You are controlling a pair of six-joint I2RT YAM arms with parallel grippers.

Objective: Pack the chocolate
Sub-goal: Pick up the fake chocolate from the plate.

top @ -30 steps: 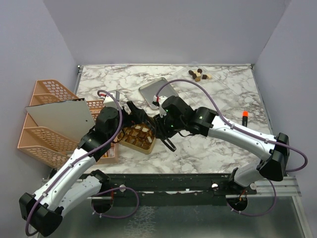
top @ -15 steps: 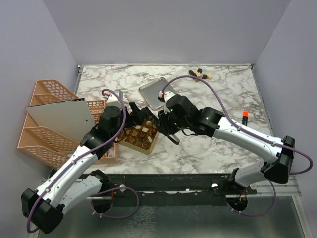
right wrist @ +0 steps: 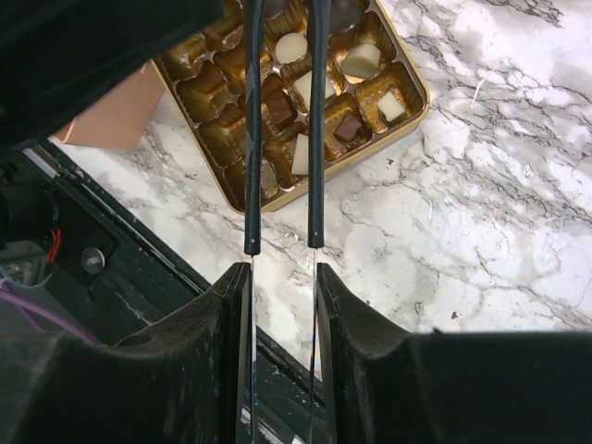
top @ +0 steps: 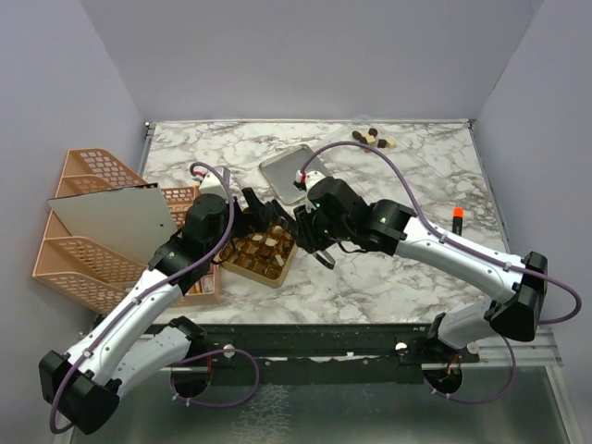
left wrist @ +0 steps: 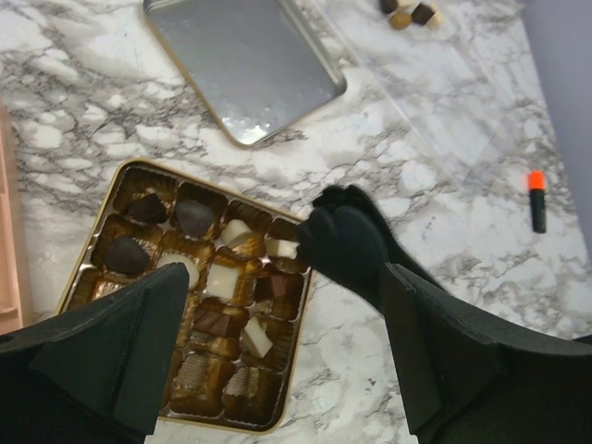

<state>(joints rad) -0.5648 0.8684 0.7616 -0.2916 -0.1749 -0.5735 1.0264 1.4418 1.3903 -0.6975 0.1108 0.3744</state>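
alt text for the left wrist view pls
A golden tray of grid compartments, partly filled with dark, brown and white chocolate, lies on a marble table. The open left gripper frames it below, and the right gripper's tongs hang at its right edge. A silver lid lies beyond.

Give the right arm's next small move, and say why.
Probably lift the right gripper and its tongs off the tray and head for the loose chocolates at the far edge: several cups look empty, and the tong tips show at the tray's right edge.
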